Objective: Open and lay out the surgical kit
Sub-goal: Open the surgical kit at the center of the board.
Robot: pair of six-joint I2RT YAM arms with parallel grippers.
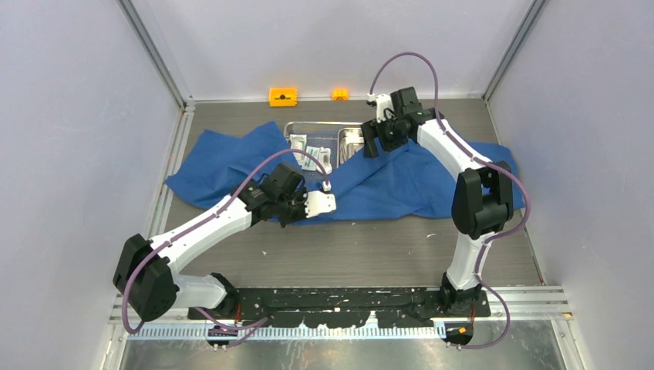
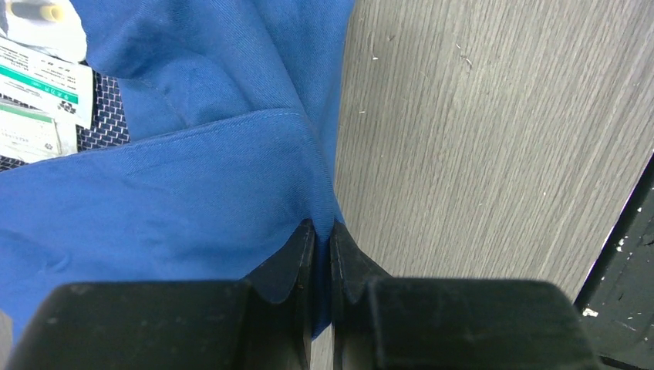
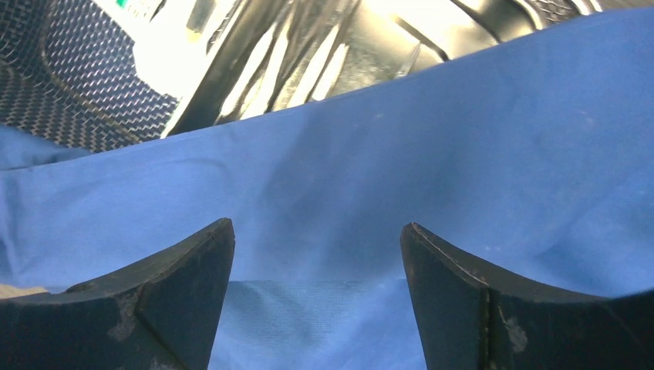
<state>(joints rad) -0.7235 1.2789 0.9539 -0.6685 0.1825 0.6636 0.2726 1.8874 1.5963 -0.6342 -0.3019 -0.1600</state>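
The blue cloth wrap (image 1: 401, 181) lies spread across the table, with the wire-mesh basket (image 1: 316, 131) showing at its far side. White packets (image 1: 307, 146) lie in the basket, and a steel tray (image 1: 352, 142) with slim metal tools sits beside them. My left gripper (image 1: 293, 212) is at the cloth's near edge and is shut on a fold of the blue cloth (image 2: 177, 200), which is pinched between its fingertips (image 2: 322, 231). My right gripper (image 1: 372, 143) hovers over the cloth (image 3: 463, 154) just short of the steel tray (image 3: 308, 54). Its jaws (image 3: 318, 231) stand open with nothing between them.
Two orange blocks (image 1: 283, 95) (image 1: 340, 94) sit against the back wall. Bare wood-grain table (image 1: 347, 247) lies between the cloth and the black base rail (image 1: 339, 301). Walls close in on the left, right and back.
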